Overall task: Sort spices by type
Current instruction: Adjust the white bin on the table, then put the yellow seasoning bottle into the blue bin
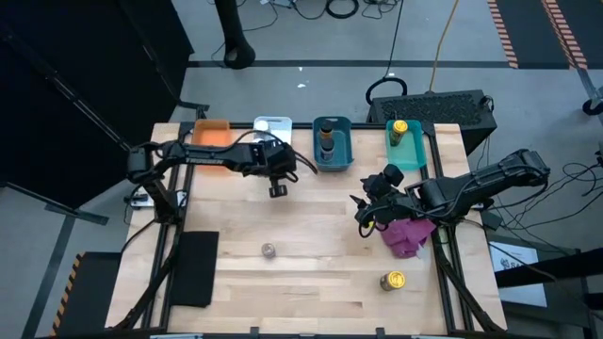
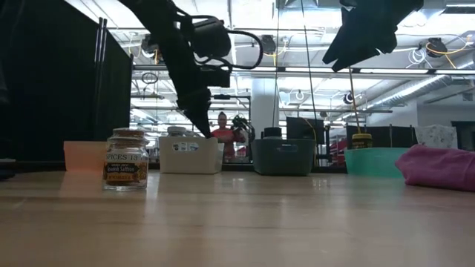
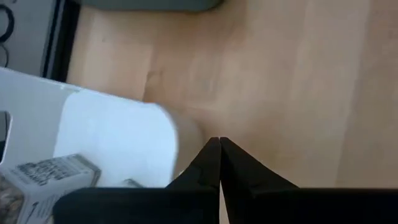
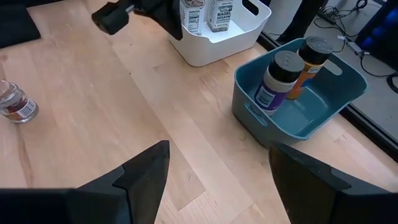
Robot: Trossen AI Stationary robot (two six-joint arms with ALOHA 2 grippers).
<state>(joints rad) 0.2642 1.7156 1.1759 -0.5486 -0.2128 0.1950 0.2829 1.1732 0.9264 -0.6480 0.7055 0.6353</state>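
Note:
Spice jars stand in the bins at the far edge: two in the white bin (image 4: 214, 34), two in the blue bin (image 4: 298, 93), and a yellow-lidded one (image 1: 399, 127) in the teal bin (image 1: 407, 151). One jar (image 1: 268, 250) stands on the table near the middle. Another yellow-lidded jar (image 1: 393, 281) stands near the front right. My left gripper (image 3: 219, 144) is shut with nothing in it, pointing steeply down above the table just in front of the white bin's near corner (image 3: 165, 124). My right gripper (image 4: 217, 168) hangs open above the table's right half, next to the magenta cloth (image 1: 407, 235).
An orange bin (image 1: 212, 134) stands at the far left of the row of bins. A dark flat pad (image 1: 193, 268) lies at the table's near left. A person (image 2: 223, 137) shows in the room beyond the table.

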